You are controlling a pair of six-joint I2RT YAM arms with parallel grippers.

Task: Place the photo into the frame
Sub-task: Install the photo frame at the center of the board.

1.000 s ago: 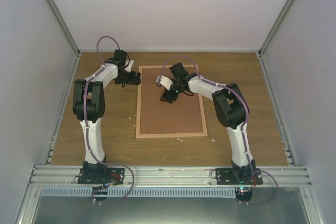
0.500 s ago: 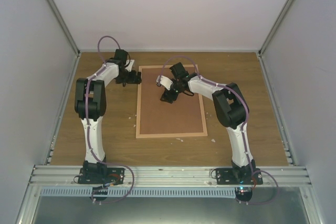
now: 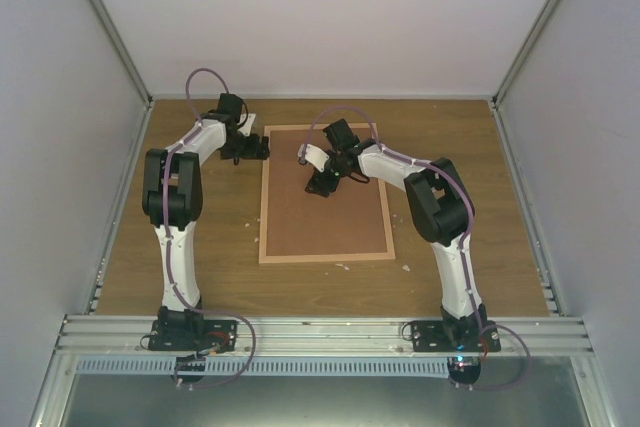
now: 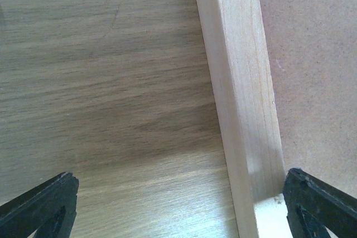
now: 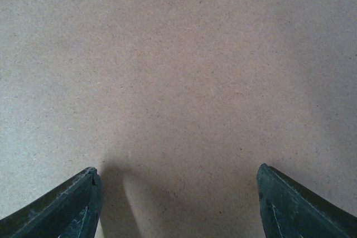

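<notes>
From above, the frame (image 3: 264,207) lies flat in the middle of the table (image 3: 200,267). Its long axis runs away from the arm bases, and the brown backing board (image 3: 330,227) sits inside its rails. There's no photo to be seen anywhere. It may be under that board, but I cannot tell. The left gripper (image 3: 248,150) is down at the frame's far-left corner, and the right gripper (image 3: 320,187) hangs over the far half of the board.

On the left wrist view the jaws are spread wide and hold nothing. One fingertip (image 4: 39,204) is over bare table and the other sits just past the board's edge. So the light wood rail runs lengthwise between them, hugging the board-side finger.

On the right wrist view there's nothing but board beneath. The fingers (image 5: 61,204) are parted and empty, with a sliver of rail in the top-left corner.

My read is that any lift here turns on that left rail, and the left arm is clearly the nearer one. It already straddles the rail crosswise and would only need to drop and close.
</notes>
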